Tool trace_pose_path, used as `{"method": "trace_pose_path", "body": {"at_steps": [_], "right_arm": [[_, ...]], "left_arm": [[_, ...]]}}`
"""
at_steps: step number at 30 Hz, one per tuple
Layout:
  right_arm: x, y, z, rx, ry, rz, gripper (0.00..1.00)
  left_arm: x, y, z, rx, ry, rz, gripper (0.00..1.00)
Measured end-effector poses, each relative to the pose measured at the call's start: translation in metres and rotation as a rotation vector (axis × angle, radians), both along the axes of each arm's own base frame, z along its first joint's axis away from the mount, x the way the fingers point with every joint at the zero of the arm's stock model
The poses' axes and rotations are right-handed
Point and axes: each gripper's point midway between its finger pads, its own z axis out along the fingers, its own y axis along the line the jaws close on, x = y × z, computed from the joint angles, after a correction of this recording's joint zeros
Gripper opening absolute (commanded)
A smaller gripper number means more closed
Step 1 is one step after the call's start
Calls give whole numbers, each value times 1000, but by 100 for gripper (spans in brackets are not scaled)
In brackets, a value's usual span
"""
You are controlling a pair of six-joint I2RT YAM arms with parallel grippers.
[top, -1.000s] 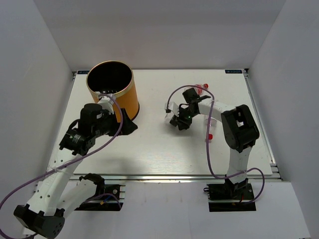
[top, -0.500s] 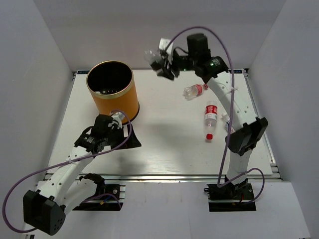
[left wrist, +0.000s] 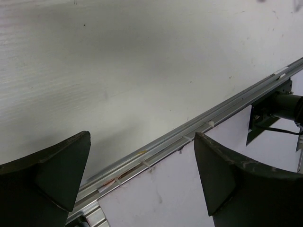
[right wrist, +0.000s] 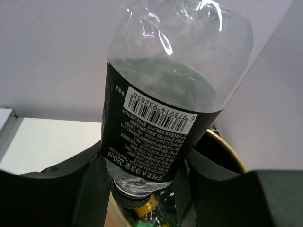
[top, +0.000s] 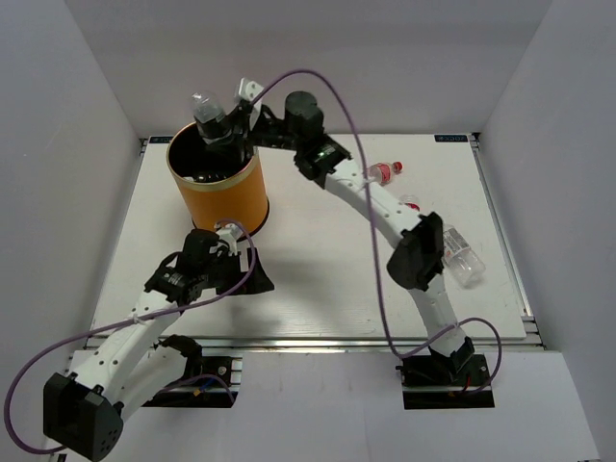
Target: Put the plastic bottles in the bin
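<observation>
While cap-down — clear, black-labelled bottle (right wrist: 163, 127)

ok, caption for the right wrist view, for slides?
Right tool holds a black-labelled bottle cap-down over the bin.

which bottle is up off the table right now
The black-labelled bottle, held cap-down in the right gripper over the bin. The red-capped bottle and the clear bottle lie on the table.

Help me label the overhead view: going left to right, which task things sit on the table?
bin → red-capped bottle → clear bottle beside the right arm. The held bottle overlaps the bin, so I leave it out.
</observation>
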Motion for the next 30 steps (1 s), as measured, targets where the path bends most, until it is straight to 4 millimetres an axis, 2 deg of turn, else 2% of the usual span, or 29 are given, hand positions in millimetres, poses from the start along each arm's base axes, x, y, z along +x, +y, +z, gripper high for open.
{"method": "trace_pose_path", "body": {"at_steps": [1,2,3,4,6,8,11,14,16,18,19,20,21,23,24,25,27,28,29,30], "right_arm": [[6,12,-10,8,15,-3,20],[12,23,-23,7,31,-8,45],[17,32,-38,-1,54,-14,58],[20,38,-52,-16,79,-22,88],[23,45,-72,-38,107,-32,90],[23,47,-78,-47,129,-42,90],[25,48,-66,-14,107,-67,90],[34,39,-44,22,76,-132,90],[42,24,-27,30,52,-203,61],[51,-5,-1,31,19,-305,27],[54,-26,13,27,13,-372,1],[58,-49,25,16,6,-443,0],[60,-78,40,14,8,-522,0],[66,-146,66,6,12,-700,0],[67,-182,76,-5,19,-786,0],[69,-216,79,-17,29,-868,5],[66,-291,72,-67,73,-1038,44],[64,-327,58,-116,104,-1123,65],[61,-358,44,-147,128,-1196,75],[53,-384,22,-210,173,-1254,82]], "left_arm": [[0,0,2,-4,-9,-1,100],[0,0,3,-8,-14,-2,100],[0,0,5,-11,-19,-3,100],[-1,-1,6,-14,-21,-4,100],[-1,-1,6,-17,-23,-9,100],[0,-3,7,-23,-27,-17,100],[7,-11,11,-40,-38,-45,100],[19,-28,15,-55,-47,-95,100],[32,-45,17,-61,-54,-135,100],[43,-62,17,-63,-59,-177,96],[49,-75,18,-66,-66,-205,93],[55,-89,18,-68,-71,-235,83],[59,-103,18,-70,-74,-266,79],[70,-137,20,-72,-86,-334,67],[77,-156,21,-74,-101,-363,52],[83,-175,22,-74,-113,-390,47],[93,-212,22,-70,-145,-436,47],[98,-228,21,-65,-158,-448,56],[102,-240,21,-59,-169,-448,69],[106,-257,20,-54,-185,-463,86]]}}
